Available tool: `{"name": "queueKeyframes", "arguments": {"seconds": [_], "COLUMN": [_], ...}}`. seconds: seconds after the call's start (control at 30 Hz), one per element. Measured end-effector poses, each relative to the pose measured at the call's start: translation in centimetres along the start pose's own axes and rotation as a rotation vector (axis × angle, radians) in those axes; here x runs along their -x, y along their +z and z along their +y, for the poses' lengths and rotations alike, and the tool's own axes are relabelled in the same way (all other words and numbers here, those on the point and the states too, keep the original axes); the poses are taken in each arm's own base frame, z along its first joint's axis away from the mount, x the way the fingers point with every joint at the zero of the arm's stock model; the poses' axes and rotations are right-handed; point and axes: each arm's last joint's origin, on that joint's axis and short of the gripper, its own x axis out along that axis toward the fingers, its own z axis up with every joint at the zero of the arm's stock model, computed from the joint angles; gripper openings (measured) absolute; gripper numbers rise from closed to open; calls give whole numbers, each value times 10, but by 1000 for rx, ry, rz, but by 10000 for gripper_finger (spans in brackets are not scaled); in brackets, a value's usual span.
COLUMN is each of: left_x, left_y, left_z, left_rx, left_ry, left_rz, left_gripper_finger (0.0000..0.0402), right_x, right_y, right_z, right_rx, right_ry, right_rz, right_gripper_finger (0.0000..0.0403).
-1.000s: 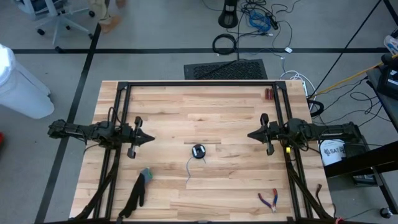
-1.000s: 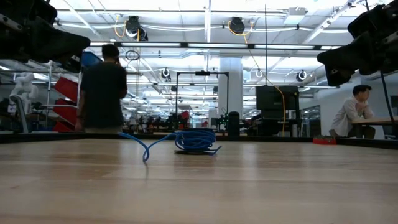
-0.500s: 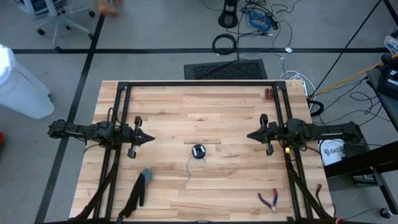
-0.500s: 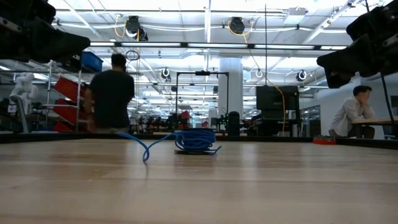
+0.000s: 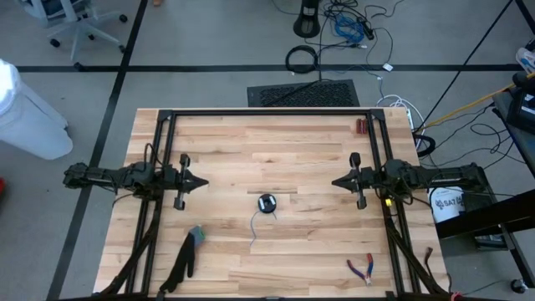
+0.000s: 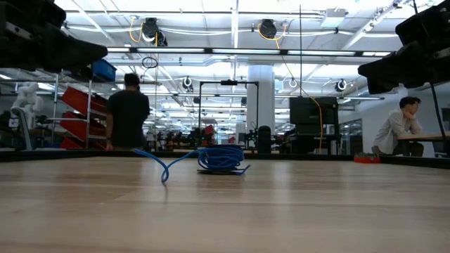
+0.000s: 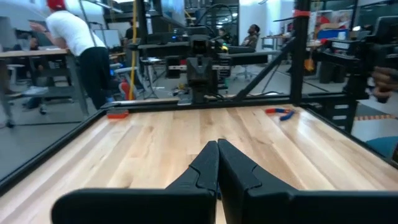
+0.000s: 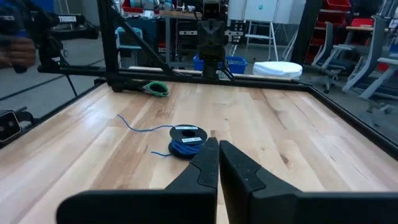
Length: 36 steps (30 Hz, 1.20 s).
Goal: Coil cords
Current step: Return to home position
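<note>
Person [image 6: 129, 112] stepped right; cord [image 5: 267, 203] lies between left fingers [image 5: 197, 181] and right fingers [image 5: 342, 180].

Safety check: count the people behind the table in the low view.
2. A standing person is at the left, and a seated person is at the far right. Others may be hidden farther back.
</note>
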Motion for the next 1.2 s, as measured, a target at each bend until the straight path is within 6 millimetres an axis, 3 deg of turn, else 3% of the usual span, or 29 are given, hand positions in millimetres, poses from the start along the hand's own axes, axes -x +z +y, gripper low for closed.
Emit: {"name": "queueKeyframes", "arguments": {"seconds": [0.17, 0.8, 1.2], "left_x": [0, 0, 0], "left_y": [-1, -1, -1], "left_z": [6, 7, 4], "left_rx": [1, 79, 29], "left_ry": [54, 5, -46], "left_rz": [7, 10, 3], "left_gripper_finger": [8, 8, 8], "right_x": [0, 0, 0], "right_y": [0, 0, 0], "right_z": [0, 0, 0], "right_rx": [-19, -34, -29], "right_ry": [0, 1, 1], "right_rz": [1, 3, 3], "right_gripper_finger": [0, 0, 0]}}
